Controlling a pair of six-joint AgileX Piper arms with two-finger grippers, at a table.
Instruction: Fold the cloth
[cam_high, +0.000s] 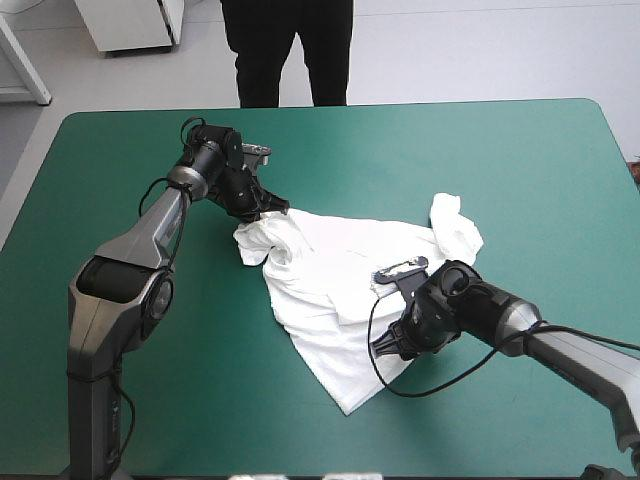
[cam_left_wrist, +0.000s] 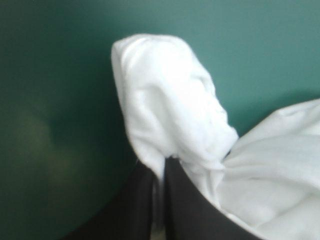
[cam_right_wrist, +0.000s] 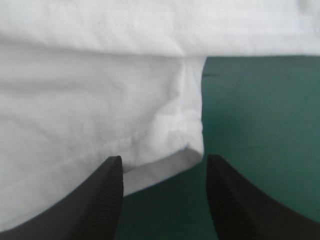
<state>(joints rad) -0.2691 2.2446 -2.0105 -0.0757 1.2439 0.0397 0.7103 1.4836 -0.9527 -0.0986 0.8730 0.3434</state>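
White cotton on a teal-green cover.

**High view:** the T-shirt (cam_high: 350, 275) lies partly spread and wrinkled near the middle of the counter (cam_high: 520, 160). One sleeve is bunched at its far right, and a tapering end points toward the near edge. The left gripper (cam_high: 272, 212) sits at the shirt's far-left corner. The right gripper (cam_high: 385, 347) is low over the near-right edge of the cloth.

**Left wrist view:** the left gripper (cam_left_wrist: 160, 162) is all but closed. A pinch of white fabric runs up between its black fingers (cam_left_wrist: 192, 210) and bulges ahead of them as a rounded fold. More of the T-shirt (cam_left_wrist: 280, 165) lies to one side.

**Right wrist view:** the right gripper (cam_right_wrist: 164, 159) stands wide apart and holds nothing. A hemmed corner of the T-shirt (cam_right_wrist: 100, 100) lies between and just ahead of its fingertips (cam_right_wrist: 111, 187), with bare cover beside it.

**Judged step:** securing two grasp points for spreading the garment before folding. One is held, the other not yet. The next move calls for the right gripper to advance onto that corner and pinch it, catching the hem without dragging the cloth.
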